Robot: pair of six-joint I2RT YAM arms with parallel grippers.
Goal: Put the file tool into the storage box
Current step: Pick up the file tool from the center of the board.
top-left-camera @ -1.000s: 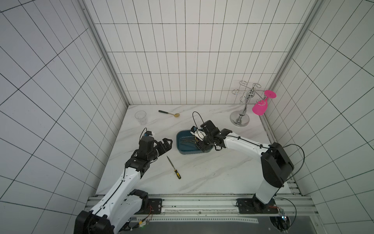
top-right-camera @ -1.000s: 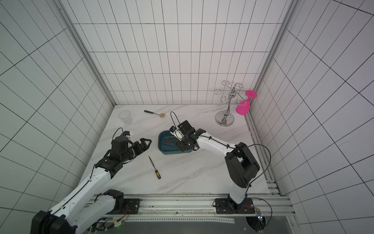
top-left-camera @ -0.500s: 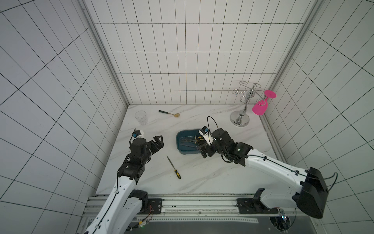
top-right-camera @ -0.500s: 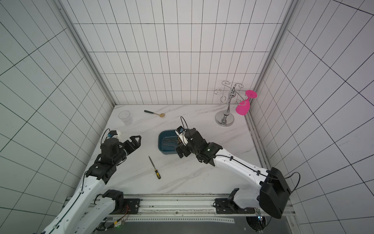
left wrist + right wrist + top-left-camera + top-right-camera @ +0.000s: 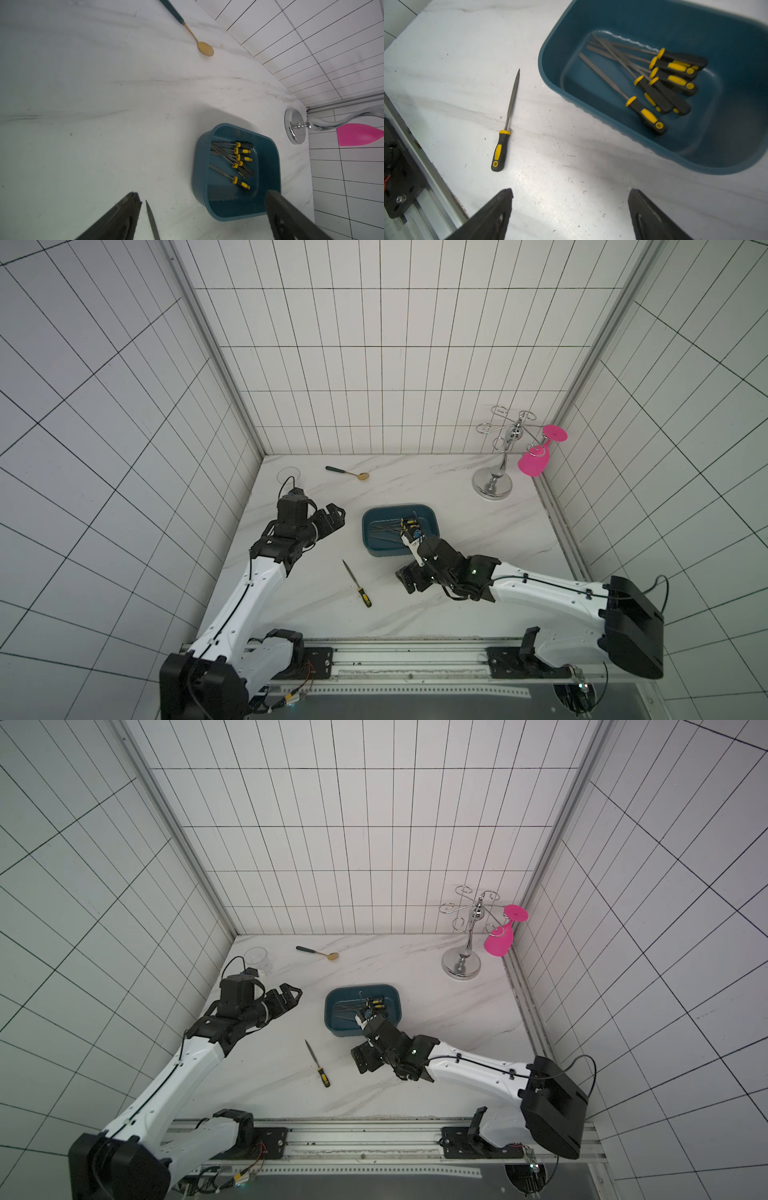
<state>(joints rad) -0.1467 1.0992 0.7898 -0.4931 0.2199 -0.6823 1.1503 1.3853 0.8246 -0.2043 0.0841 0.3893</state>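
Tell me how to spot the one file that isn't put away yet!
Look at the white marble table and find the dark teal storage box near its middle. Just outside the box, on the side nearer the robot's bases, one file lies flat on the bare marble, with a thin grey blade and a black-and-yellow handle. The other files look the same but are piled inside the box; this one lies alone.

The right gripper [image 5: 409, 580] has drawn back from the storage box [image 5: 368, 531], hanging with jaws apart over the table [image 5: 457, 614] before it.
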